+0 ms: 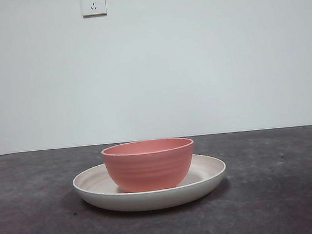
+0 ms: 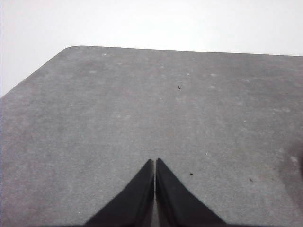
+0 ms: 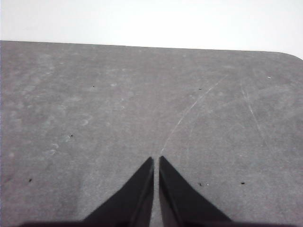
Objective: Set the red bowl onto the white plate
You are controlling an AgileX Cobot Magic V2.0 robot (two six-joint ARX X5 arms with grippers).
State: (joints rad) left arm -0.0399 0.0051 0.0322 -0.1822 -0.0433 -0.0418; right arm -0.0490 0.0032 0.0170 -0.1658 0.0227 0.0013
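Observation:
The red bowl stands upright inside the white plate at the middle of the dark table in the front view. No arm shows in that view. In the left wrist view my left gripper is shut with nothing in it, above bare grey tabletop. My right gripper is likewise shut and holds nothing in the right wrist view, over scratched grey tabletop. Neither wrist view shows the bowl or the plate.
A white wall with a power socket stands behind the table. The table's rounded far corner shows in the left wrist view, another corner in the right wrist view.

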